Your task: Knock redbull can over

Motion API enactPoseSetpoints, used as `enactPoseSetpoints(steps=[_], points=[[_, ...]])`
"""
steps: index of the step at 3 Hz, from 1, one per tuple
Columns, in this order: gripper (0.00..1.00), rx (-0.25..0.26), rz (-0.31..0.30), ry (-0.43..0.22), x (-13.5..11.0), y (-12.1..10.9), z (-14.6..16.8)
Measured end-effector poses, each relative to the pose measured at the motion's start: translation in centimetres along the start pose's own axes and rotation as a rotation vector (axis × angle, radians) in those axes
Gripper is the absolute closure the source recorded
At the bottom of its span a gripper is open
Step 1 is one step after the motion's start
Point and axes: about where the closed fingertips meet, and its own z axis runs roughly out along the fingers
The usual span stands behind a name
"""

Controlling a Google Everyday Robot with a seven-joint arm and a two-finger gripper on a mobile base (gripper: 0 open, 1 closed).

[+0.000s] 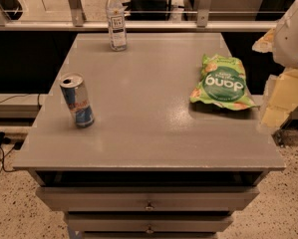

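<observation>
The redbull can point(77, 100) stands upright near the left edge of the grey table point(148, 133), with blue and silver panels and a silver top. My gripper point(278, 103) is at the far right edge of the view, beside the table's right side, far from the can. Its pale fingers point downward past the table edge. The arm's white body point(294, 31) rises above it.
A clear water bottle point(116, 19) with a white cap stands at the table's back edge. A green chip bag point(221, 82) lies on the right side. Drawers point(148, 198) sit below the tabletop. A railing point(138, 24) runs behind the table.
</observation>
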Motion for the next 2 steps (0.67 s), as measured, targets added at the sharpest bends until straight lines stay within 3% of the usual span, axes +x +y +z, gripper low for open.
enactPoseSetpoints(steps=[2], points=[[0.0, -0.004, -0.009, -0.016, -0.59, -0.12, 0.35]])
